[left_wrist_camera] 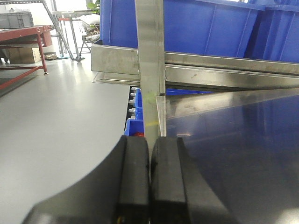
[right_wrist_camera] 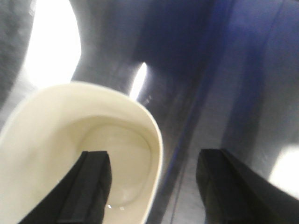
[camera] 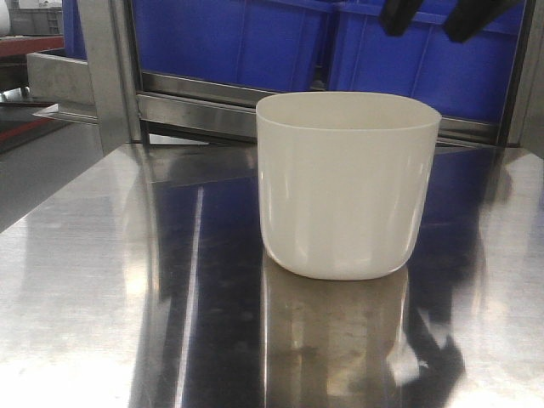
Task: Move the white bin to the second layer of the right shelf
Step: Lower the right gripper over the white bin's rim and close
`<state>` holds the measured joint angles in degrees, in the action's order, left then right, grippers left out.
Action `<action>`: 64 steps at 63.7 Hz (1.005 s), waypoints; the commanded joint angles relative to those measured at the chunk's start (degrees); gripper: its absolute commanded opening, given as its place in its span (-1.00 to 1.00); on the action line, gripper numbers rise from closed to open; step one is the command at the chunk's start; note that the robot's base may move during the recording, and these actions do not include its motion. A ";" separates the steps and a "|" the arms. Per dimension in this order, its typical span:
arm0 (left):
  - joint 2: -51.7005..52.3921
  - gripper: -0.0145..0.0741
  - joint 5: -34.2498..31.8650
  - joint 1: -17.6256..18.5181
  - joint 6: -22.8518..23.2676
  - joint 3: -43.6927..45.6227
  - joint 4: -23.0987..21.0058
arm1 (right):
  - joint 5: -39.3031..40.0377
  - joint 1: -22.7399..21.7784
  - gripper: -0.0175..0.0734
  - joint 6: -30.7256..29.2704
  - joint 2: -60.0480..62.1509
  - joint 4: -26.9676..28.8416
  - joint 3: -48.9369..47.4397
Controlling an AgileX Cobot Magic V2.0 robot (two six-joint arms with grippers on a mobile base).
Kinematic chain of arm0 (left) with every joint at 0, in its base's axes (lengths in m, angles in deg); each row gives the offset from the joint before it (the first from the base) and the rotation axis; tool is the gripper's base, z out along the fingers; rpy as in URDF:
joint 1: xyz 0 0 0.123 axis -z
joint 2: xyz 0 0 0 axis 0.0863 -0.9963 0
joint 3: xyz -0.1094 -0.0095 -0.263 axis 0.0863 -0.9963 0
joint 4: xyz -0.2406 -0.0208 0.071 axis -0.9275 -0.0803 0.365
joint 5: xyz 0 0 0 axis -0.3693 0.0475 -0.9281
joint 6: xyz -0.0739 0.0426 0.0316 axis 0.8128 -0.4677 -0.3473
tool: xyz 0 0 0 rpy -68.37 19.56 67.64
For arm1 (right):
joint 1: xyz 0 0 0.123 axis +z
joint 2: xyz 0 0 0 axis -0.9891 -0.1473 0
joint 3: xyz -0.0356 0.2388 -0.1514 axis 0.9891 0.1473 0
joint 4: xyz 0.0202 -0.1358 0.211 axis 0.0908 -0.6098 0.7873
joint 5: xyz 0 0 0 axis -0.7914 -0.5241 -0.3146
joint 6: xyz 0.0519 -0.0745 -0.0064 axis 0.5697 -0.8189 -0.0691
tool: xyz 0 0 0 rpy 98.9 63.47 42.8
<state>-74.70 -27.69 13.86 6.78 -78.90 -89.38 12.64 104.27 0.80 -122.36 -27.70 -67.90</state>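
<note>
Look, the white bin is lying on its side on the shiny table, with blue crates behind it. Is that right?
Not quite. The white bin is not on its side: it stands upright, mouth up, on the shiny table. The exterior front-facing view shows this. The blue crates are indeed behind it.

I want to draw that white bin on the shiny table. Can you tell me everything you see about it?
The white bin is a cream-white tub of smooth, thin plastic, with a rounded-square mouth, walls narrowing to a rounded base, and no handles. It stands upright and empty on the steel tabletop, which mirrors it. The open right tool hangs above its rim, one finger over the inside, one outside; nothing grips it.
</note>
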 commanded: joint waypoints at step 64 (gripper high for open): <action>0.80 -0.48 -4.84 0.31 0.20 -2.11 -0.31 | 1.04 0.01 0.55 -0.62 -10.84 -0.77 -1.96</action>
<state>-74.70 -27.69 13.86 6.78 -78.90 -89.38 11.30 104.27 0.80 -134.60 -27.99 -67.90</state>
